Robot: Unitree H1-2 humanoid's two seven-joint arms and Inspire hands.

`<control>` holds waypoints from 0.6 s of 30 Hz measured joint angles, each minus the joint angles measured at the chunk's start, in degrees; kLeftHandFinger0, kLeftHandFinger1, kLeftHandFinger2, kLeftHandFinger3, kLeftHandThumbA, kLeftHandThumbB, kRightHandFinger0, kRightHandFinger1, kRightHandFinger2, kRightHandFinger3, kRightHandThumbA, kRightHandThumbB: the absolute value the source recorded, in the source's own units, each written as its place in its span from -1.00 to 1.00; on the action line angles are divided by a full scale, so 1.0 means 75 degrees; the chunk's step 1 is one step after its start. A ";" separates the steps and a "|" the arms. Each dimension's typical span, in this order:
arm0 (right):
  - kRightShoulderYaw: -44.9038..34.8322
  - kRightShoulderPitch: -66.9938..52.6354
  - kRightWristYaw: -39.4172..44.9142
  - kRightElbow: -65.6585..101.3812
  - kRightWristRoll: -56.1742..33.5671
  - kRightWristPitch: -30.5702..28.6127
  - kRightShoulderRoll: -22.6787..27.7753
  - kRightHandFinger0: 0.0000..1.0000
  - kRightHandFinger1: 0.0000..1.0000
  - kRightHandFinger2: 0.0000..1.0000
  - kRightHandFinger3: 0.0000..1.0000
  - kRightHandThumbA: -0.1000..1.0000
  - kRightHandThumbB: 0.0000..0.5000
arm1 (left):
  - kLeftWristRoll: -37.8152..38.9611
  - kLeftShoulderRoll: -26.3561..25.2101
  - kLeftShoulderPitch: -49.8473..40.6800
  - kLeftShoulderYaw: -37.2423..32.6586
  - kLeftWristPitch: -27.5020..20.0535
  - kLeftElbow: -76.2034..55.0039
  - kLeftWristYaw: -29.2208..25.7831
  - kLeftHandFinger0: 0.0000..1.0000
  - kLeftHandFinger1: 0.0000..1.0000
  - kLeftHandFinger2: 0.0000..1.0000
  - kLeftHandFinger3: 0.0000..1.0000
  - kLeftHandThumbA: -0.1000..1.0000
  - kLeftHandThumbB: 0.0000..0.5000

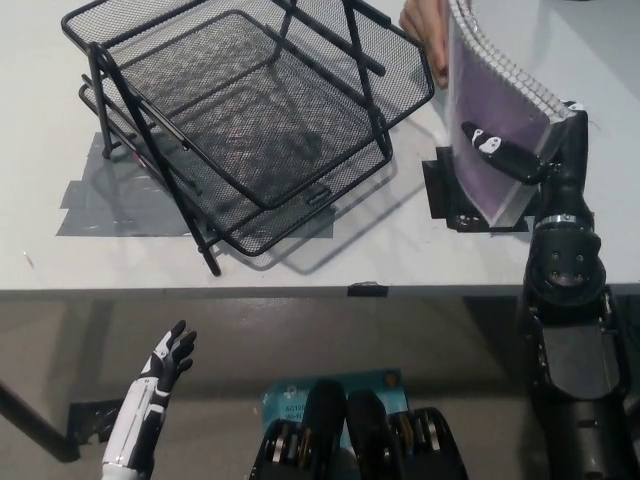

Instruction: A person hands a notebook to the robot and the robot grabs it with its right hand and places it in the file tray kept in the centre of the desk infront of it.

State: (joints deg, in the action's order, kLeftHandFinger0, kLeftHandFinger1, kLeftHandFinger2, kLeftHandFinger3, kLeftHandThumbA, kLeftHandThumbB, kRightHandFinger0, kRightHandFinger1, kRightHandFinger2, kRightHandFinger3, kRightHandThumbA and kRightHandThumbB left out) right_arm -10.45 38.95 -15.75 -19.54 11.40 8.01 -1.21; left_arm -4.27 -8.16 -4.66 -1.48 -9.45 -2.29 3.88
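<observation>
1. A single view — taken from the robot's head, looking steeply down over the front edge of the desk point(300, 255).
2. The desk fills the upper part of the frame; the floor point(70, 350) below its edge fills the lower part.
3. The wire tray point(250, 110) sits near, at upper left, its far rim cut by the frame's top.
4. The black arm point(565, 330) rises along the right edge — close to the lens.

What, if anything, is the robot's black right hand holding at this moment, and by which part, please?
The black right hand grips the purple spiral-bound notebook at its lower end. A person's hand holds the top end. The white left hand holds nothing.
</observation>
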 measured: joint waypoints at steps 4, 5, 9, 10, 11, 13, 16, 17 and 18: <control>-0.0263 0.0000 0.0080 0.0185 -0.0447 0.0107 -0.0117 -1.00 -1.00 -0.73 -0.62 0.75 -0.82 | 0.0000 -0.0001 0.0033 0.0008 0.0000 0.0000 0.0000 1.00 1.00 1.00 1.00 1.00 -0.54; -0.0395 0.0000 0.0119 0.0244 -0.0688 0.0117 -0.0162 -1.00 -1.00 -0.79 -0.66 0.73 -0.81 | 0.0000 -0.0001 0.0047 0.0010 0.0000 0.0000 0.0000 1.00 1.00 1.00 1.00 1.00 -0.53; -0.0664 -0.0004 0.0193 0.0440 -0.1189 0.0133 -0.0305 -1.00 -1.00 -1.00 -1.00 0.71 -0.47 | 0.0000 0.0000 0.0063 0.0013 0.0000 0.0001 0.0000 1.00 1.00 1.00 1.00 1.00 -0.56; -0.0730 -0.0010 0.0219 0.0501 -0.1318 0.0154 -0.0347 -1.00 -1.00 -1.00 -1.00 0.71 -0.64 | 0.0000 0.0000 0.0064 0.0013 0.0000 0.0001 0.0000 1.00 1.00 1.00 1.00 1.00 -0.57; -0.0850 -0.0021 0.0234 0.0572 -0.1503 0.0212 -0.0415 -1.00 -1.00 -1.00 -1.00 0.71 -0.64 | 0.0000 0.0000 0.0065 0.0013 0.0000 0.0003 -0.0001 1.00 1.00 1.00 1.00 1.00 -0.57; -0.1027 -0.0048 0.0248 0.0687 -0.1796 0.0327 -0.0513 -1.00 -1.00 -1.00 -1.00 0.78 -0.74 | 0.0000 0.0000 0.0070 0.0013 0.0000 0.0010 -0.0001 1.00 1.00 1.00 1.00 1.00 -0.58; -0.1296 -0.0108 0.0250 0.0875 -0.2161 0.0476 -0.0651 -1.00 -1.00 -1.00 -1.00 0.83 -0.80 | 0.0000 0.0000 0.0077 0.0015 0.0000 0.0026 -0.0001 1.00 1.00 1.00 1.00 1.00 -0.58; -0.1344 -0.0115 0.0249 0.0922 -0.2228 0.0514 -0.0679 -1.00 -1.00 -1.00 -1.00 0.85 -0.80 | 0.0000 0.0000 0.0078 0.0015 0.0000 0.0031 -0.0001 1.00 1.00 1.00 1.00 1.00 -0.58; -0.1463 -0.0127 0.0244 0.1049 -0.2392 0.0585 -0.0727 -1.00 -1.00 -1.00 -1.00 0.83 -0.74 | 0.0000 0.0000 0.0079 0.0016 0.0000 0.0043 -0.0001 1.00 1.00 1.00 1.00 1.00 -0.61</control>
State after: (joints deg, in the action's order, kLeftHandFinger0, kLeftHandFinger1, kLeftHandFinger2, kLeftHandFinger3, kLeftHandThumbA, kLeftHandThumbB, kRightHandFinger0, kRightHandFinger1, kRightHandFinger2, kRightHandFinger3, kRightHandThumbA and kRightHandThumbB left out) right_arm -21.42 38.00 -13.92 -11.67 -6.54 12.40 -6.66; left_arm -4.27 -8.16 -4.07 -1.36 -9.44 -1.97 3.87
